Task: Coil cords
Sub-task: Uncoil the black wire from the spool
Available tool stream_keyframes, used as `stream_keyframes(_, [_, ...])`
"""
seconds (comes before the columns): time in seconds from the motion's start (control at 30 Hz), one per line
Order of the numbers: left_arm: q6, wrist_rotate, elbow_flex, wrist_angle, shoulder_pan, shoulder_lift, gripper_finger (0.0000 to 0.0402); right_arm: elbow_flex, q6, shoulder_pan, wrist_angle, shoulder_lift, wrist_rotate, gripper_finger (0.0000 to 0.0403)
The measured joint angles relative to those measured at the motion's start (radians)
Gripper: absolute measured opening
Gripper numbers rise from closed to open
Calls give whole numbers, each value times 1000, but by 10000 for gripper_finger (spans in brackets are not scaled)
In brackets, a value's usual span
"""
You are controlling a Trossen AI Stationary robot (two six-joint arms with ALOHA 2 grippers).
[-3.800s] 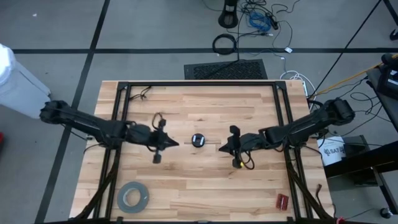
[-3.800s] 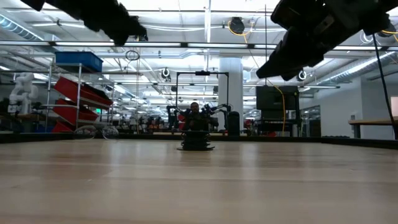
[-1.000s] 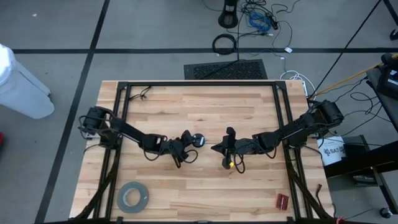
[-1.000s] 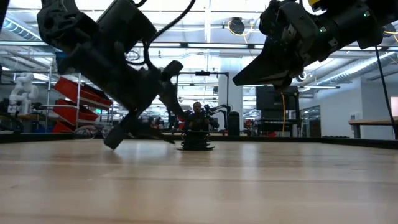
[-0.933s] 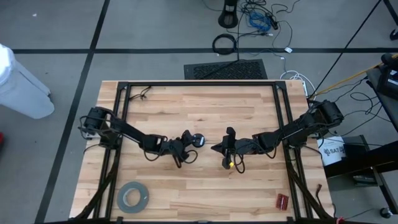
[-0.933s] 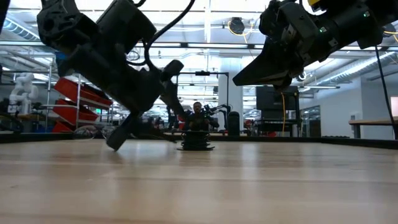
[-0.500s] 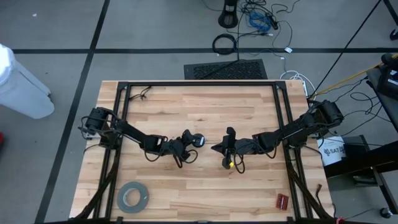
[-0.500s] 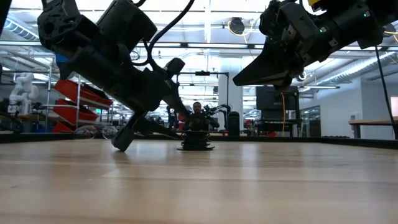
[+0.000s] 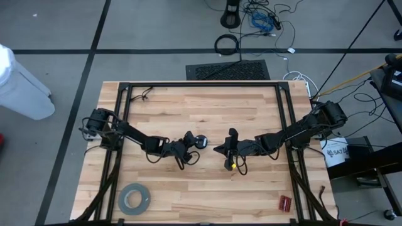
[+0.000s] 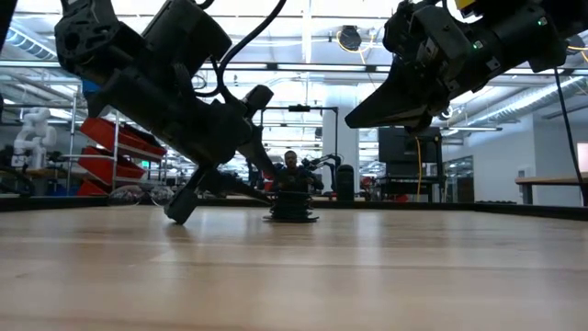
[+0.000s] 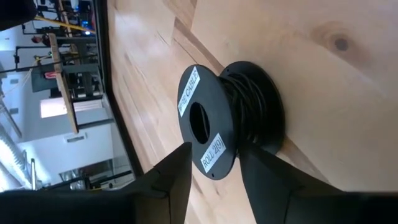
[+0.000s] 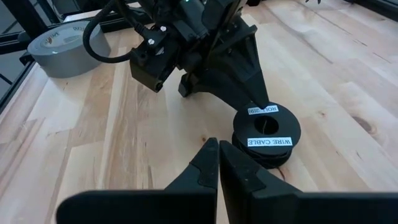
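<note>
Landmark: the small black spool [image 9: 200,141] standing flat on the wooden table [image 9: 207,107], about mid-table.

Spool: a disc with two white labels on its top flange; dark thin wire [image 11: 252,115] is wound around the core between the flanges. Left wrist view shows many turns already on the core. No loose length of wire is visible trailing from the spool in any view, though a wire this thin could be missed on the wood grain.

Left gripper [image 9: 191,145]: low, right at the spool on the side toward the tape roll. Fingers stand partly apart, tips straddling the near rim of the spool; I cannot tell whether they touch it. Nothing is lifted.

Right gripper [image 9: 220,149]: on the spool's opposite side, near but apart, raised above the table. Fingers pressed together, empty; the arm waits.

Grey tape roll [image 9: 134,199]: well apart from the spool, near the table's front edge on the left arm's side. Untouched.

Progress, as a judgement: coiling looks largely done, since the wire sits wound on the core. What remains appears to be a grasp on the spool and any tidying of a free end, if one exists.
</note>
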Motion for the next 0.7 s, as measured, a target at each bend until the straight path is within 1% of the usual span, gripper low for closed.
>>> stream_keyframes(0.1, [1,17,0,5,0,0,123,0,0,0,0,0,0,0])
stream_keyframes(0.47, [1,21,-1,15,0,0,75,0,0,0,0,0,0,0])
stream_keyframes(0.7, [-3,68,-2,54,0,1,28,0,0,0,0,0,0,0])
